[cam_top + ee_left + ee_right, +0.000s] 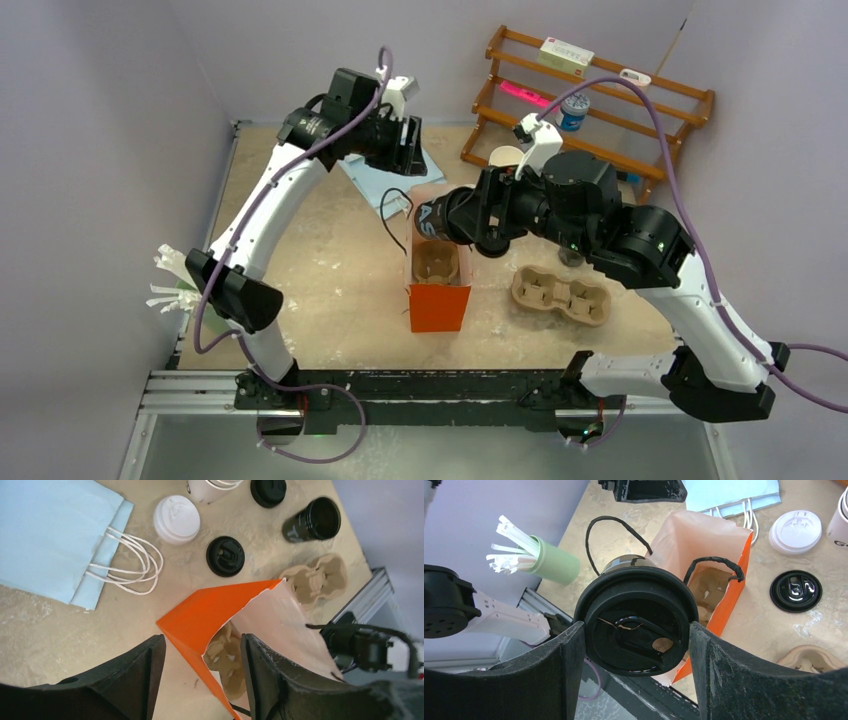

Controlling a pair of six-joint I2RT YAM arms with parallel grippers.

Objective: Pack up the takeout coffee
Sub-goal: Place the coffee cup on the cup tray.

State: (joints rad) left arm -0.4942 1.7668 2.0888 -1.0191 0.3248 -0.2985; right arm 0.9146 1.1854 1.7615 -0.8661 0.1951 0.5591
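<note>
Right wrist view: the right gripper point(636, 630) is pinching a lidded black cup point(636, 605) right between its two fingers point(566, 665). One finger presses on each side of the round lid, and the lid's top faces the camera (you can see the little flap on it). Just past the cup stands the orange bag point(729, 590) with its mouth open, and a brown pulp carrier point(711, 587) sits down inside it. From the top view the cup lies sideways in the gripper with its white print showing. It is at the far end of the bag's open mouth, above the carrier. The left gripper point(201, 639) is spread wide with nothing between its fingers. In the top view it hangs over the blue bag point(50, 535) at the back of the table point(330, 300), well apart from the held cup. More coffee things lie on the table past the orange bag: an open black cup point(312, 520) with no lid, and two loose black lids point(225, 556), one of them just beside a white lid point(176, 519). A second pulp carrier point(560, 295) sits on the table to the right of the orange bag. A green cup of straws point(551, 562) stands near the left edge.
</note>
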